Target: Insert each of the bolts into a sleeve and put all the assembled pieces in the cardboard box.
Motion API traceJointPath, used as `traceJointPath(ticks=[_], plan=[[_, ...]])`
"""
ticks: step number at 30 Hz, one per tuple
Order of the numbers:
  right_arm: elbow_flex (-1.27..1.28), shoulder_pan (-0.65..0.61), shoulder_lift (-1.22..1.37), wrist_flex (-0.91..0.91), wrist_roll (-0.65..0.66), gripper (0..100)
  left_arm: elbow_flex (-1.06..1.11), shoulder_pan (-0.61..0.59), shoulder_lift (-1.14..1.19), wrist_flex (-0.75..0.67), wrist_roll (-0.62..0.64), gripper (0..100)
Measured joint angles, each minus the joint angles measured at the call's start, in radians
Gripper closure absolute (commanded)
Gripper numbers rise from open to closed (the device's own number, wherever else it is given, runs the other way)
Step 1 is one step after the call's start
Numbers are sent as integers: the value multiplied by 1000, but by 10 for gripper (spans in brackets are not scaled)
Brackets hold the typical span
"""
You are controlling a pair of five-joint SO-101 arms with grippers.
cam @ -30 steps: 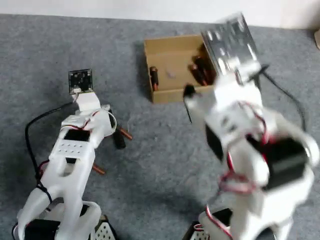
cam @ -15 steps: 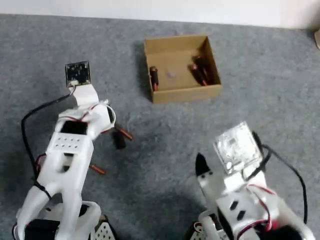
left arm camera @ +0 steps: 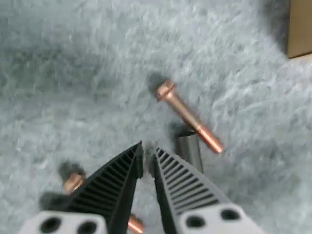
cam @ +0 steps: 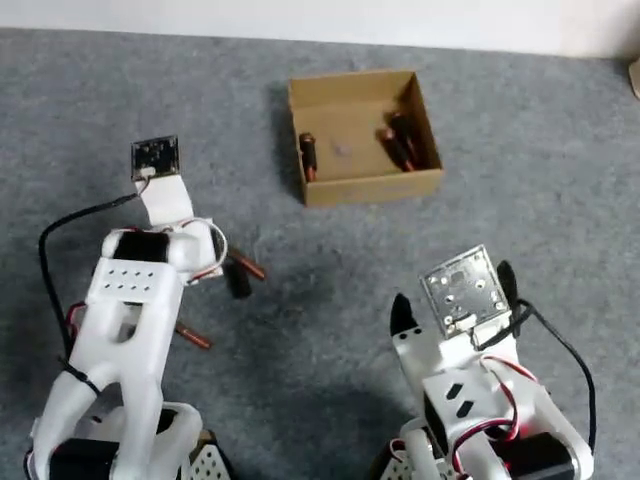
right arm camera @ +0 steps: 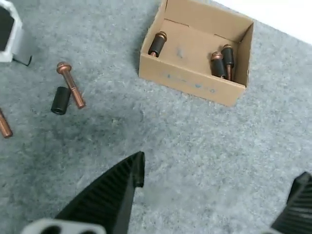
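**Entry: one loose bolt and sleeve, awaiting pick-up; three pieces already boxed**

- Left gripper (left arm camera: 147, 151): is hovering low over the grey carpet (cam: 330, 290), jaws narrowed to a slit and holding nothing.
- Loose bolt (left arm camera: 189, 116): is lying flat, left of centre and nearer than the box, its shaft running just beside the black sleeve (left arm camera: 189, 148) and apparently touching its end.
- Second bolt (cam: 192, 337): is lying nearer again, beside the left arm.
- Cardboard box (cam: 362, 188): is sitting at the far middle, open-topped and holding three assembled pieces (right arm camera: 157, 44), one on its left side and two on its right.
- Right gripper (right arm camera: 222, 169): is hanging at the near right with jaws spread wide, carrying nothing.

**Handling note (judgement):** The step in hand is probably taking up the loose bolt or its sleeve. The slit is looking too narrow for either, so the jaws are needing to widen before any descent. Closing across the mid-shaft, clear of the sleeve, should avoid nudging both away.

**Room:** Bare carpet is lying between the two arms and up to the box's near wall, giving an open carry path. The right arm is sitting well apart from the pair. The box wall is the one edge to lift over.
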Motion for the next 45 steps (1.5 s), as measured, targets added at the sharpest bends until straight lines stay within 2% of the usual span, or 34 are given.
traceJointPath(ticks=[5, 11, 14, 22, 29, 39, 45], plan=[[20, 2, 0, -14, 0, 589, 60, 144, 0, 0, -3, 995], [155, 2, 0, -89, 40, 589, 91, 181, 2, 2, -3, 994], [242, 2, 0, -130, 44, 589, 103, 183, 2, -29, -3, 992], [379, 57, -2, -230, 49, 589, 216, 181, 2, -222, -3, 991], [408, 83, -6, -264, 49, 589, 222, 181, 2, -233, -3, 810], [408, 84, -8, -264, 49, 589, 244, 167, 2, -233, 140, 808], [450, 84, 2, -292, 51, 589, 259, 115, 15, -284, 160, 808]])
